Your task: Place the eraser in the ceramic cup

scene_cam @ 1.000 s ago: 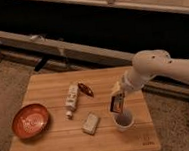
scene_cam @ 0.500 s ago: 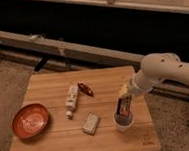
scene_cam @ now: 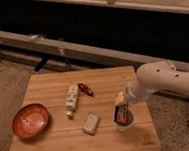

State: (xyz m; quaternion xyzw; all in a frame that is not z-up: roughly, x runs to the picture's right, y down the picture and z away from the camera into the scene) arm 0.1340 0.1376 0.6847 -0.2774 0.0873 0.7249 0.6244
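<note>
A dim room holds a low wooden table [scene_cam: 54, 144] of pale slats, standing on a speckled floor; near its front left corner sits a wide orange-red bowl [scene_cam: 31, 120], upright and well apart from everything else; to the right of it, near the middle of the front half, a pale grey-white rectangular block [scene_cam: 91, 123] lies flat and slightly askew; just beside that, toward the front right, stands the ceramic cup [scene_cam: 126, 126], small, round and white; the eraser [scene_cam: 122, 116], a dark bar with an orange-red patch, stands on end in the mouth of the cup, its lower part inside the rim; the gripper [scene_cam: 121, 110] hangs directly above the cup at the eraser's upper end, and whether it grips the eraser or has let go cannot be told; the white arm [scene_cam: 161, 81] reaches in from the right edge of the view, bending down to the gripper; farther back, near the table's centre, a white tube-like bottle [scene_cam: 71, 100] lies on its side, pointing front to back; just beyond its far end lies a small dark red object [scene_cam: 86, 89], angled, close to the bottle; behind the table a pale rail [scene_cam: 60, 50] runs across a dark wall.
</note>
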